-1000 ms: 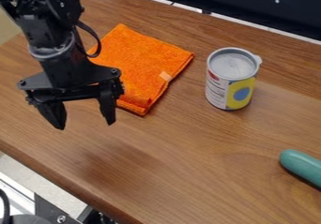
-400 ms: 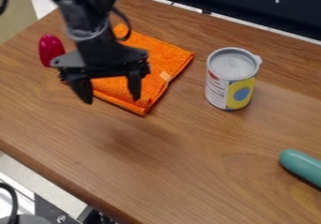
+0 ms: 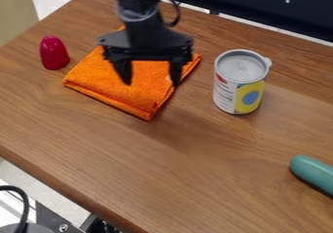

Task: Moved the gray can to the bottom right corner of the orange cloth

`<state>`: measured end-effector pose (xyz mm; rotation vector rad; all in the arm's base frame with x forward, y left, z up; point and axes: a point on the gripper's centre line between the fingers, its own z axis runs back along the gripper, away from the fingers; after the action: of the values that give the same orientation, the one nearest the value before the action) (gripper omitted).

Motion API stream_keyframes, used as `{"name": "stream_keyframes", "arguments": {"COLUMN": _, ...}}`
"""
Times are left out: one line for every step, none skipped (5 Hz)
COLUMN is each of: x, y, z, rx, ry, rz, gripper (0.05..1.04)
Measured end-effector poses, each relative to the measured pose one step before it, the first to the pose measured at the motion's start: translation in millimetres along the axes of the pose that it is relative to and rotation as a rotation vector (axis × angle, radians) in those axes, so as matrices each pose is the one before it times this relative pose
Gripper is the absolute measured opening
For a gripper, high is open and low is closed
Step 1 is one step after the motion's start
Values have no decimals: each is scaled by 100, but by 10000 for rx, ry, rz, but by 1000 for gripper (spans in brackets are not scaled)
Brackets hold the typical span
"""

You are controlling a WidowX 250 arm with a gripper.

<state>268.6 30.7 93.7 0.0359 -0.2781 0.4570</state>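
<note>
The gripper (image 3: 149,84) is seen above the cloth (image 3: 127,88), with its two fingers well apart and nothing held between them. The can (image 3: 240,83) is placed on the counter (image 3: 214,164), to the right of the cloth and apart from it. From this it can be judged that the step in hand is the approach to the can, and that the grasp is not yet made. For the next move, the gripper should be brought to the right until the can is between its fingers, then it should be lowered and closed around the wall.

The can is stood upright, so its long axis is vertical, and its lid is turned upward. The yellow part with the blue spot is directed to the front and right, and the small tab at the rim points to the upper right.
</note>
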Motion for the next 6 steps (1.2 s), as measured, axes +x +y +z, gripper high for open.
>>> {"name": "stream_keyframes", "arguments": {"x": 1651, "y": -1561, "z": 544, "rx": -101, "ry": -190, "rz": -728, "gripper": 999}}
{"name": "stream_keyframes", "arguments": {"x": 1178, "y": -1657, "z": -49, "rx": -488, "ry": -227, "rz": -144, "gripper": 999}}
{"name": "stream_keyframes", "arguments": {"x": 901, "y": -1608, "z": 440, "rx": -554, "ry": -302, "rz": -198, "gripper": 999}}
{"name": "stream_keyframes", "arguments": {"x": 592, "y": -1079, "z": -171, "rx": -79, "ry": -10, "rz": -186, "gripper": 999}}
{"name": "stream_keyframes", "arguments": {"x": 904, "y": -1352, "z": -326, "rx": 130, "ry": -333, "rz": -201, "gripper": 999}}
{"name": "stream_keyframes", "arguments": {"x": 1090, "y": -1468, "z": -1285, "rx": 176, "ry": -69, "rz": 75, "gripper": 999}}
